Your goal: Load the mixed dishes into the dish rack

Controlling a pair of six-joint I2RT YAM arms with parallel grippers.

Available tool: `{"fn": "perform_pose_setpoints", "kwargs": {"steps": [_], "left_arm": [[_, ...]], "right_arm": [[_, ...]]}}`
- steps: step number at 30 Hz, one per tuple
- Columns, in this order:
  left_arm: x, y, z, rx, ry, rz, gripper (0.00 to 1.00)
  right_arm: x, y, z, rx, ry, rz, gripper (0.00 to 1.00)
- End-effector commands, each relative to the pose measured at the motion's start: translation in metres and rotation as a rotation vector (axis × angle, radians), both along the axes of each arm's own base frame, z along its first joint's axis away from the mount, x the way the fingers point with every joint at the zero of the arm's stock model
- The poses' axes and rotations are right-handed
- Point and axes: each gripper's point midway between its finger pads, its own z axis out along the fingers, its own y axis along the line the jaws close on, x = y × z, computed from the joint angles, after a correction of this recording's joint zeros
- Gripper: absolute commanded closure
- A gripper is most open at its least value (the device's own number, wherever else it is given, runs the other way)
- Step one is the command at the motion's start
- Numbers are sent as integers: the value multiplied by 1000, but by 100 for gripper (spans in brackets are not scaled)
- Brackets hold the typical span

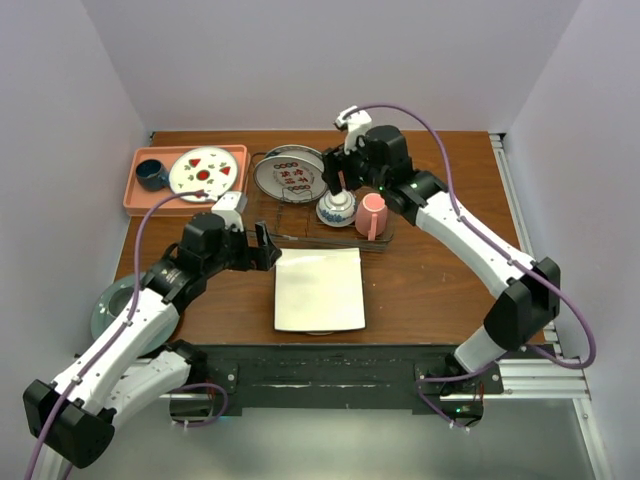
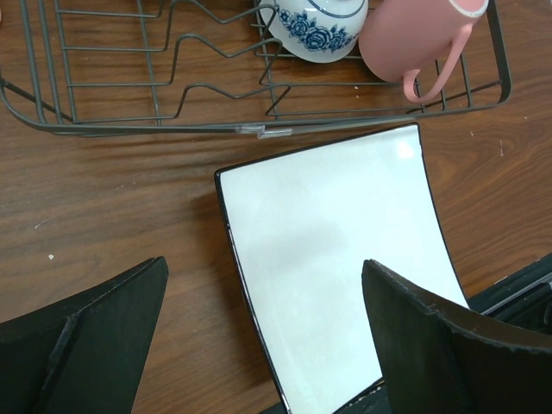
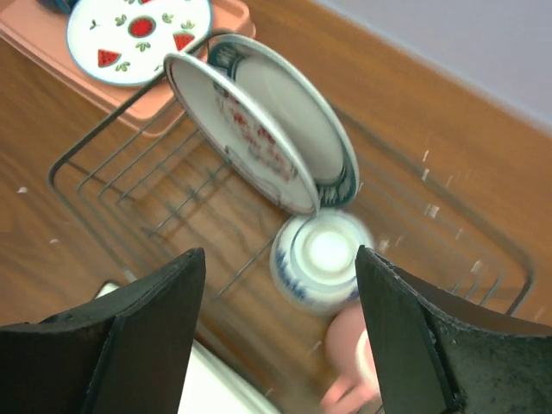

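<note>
Four of the six dishes are in the dish rack (image 1: 290, 215), which sits at 12 o'clock on the bench (image 1: 430, 270). Two round plates lean on edge in the rack's left half, the front one white with red lettering, the one behind with a dark patterned rim. The small blue-and-white patterned bowl (image 1: 337, 208) sits mouth-down just to their right, and the pink mug (image 1: 372, 216) lies at the rack's 3 o'clock end, handle toward the near side.

Two dishes are left. The white square plate (image 1: 320, 290) lies flat on the bench at 6 o'clock from the rack, its far edge just short of the front wire. The pale green round plate (image 1: 103, 310) lies at 8 o'clock, at the bench's left edge, partly under the left arm.

The right gripper (image 3: 280, 254) hangs over the bowl with its fingers spread and nothing between them. The left gripper (image 2: 263, 263) is spread wide and empty above the square plate, which I judge to be the next dish to go.

The bench is dark brown wood-grain, scuffed in places. At 10 o'clock a salmon-pink tray (image 1: 135, 200) holds a white plate with red watermelon marks (image 1: 205, 170) and a small dark blue cup (image 1: 152, 175). Plain pale walls close in the left, far and right sides, and a metal frame runs along the right and near edges.
</note>
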Motion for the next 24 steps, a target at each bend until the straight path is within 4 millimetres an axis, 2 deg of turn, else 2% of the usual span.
{"fn": "perform_pose_setpoints", "kwargs": {"steps": [1, 2, 4, 5, 6, 7, 8, 9, 10, 11, 12, 13, 15, 16, 18, 19, 24], "left_arm": [[4, -8, 0, -36, -37, -34, 0], [4, -9, -1, -40, -32, -41, 0], [2, -11, -9, -49, -18, -42, 0], [1, -11, -12, -51, -10, -42, 0], [1, -11, -14, -55, -5, -36, 0], [0, -11, -21, -53, 8, -36, 0], [-1, -11, -25, -55, 16, -34, 0], [1, -12, -27, -65, 19, -27, 0], [-1, -12, -37, -65, 39, -25, 0], [-2, -13, -41, -68, 48, -24, 0], [-1, -15, -44, -79, 57, -18, 0], [-3, -16, -53, -83, 77, -22, 0], [-4, -19, -65, -95, 107, -24, 3], [-6, -21, -68, -103, 119, -31, 3], [-6, -24, -78, -109, 142, -36, 6], [-7, -25, -81, -111, 152, -38, 7], [-10, -29, -94, -126, 188, -52, 12]], "right_arm": [[-39, -32, -25, 117, 231, -205, 25], [-54, -43, -31, 129, 246, -223, 24], [-69, -48, -38, 182, 282, -240, 18], [-82, -54, -56, 168, 317, -239, 1], [-93, -56, -47, 211, 306, -223, 1], [-101, -59, -47, 232, 307, -216, 1], [-112, -63, -66, 223, 341, -214, 1], [-120, -66, -57, 270, 321, -209, 1], [-129, -62, -60, 294, 345, -177, 1], [-138, -65, -78, 289, 384, -182, 1], [-142, -67, -79, 318, 387, -189, 1], [-149, -70, -97, 308, 425, -201, 1], [-154, -69, -109, 339, 457, -208, 3], [-162, -68, -125, 335, 496, -195, 5], [-164, -63, -135, 353, 518, -185, 9], [-165, -64, -149, 338, 544, -193, 11], [-162, -51, -170, 350, 596, -166, 16]]}}
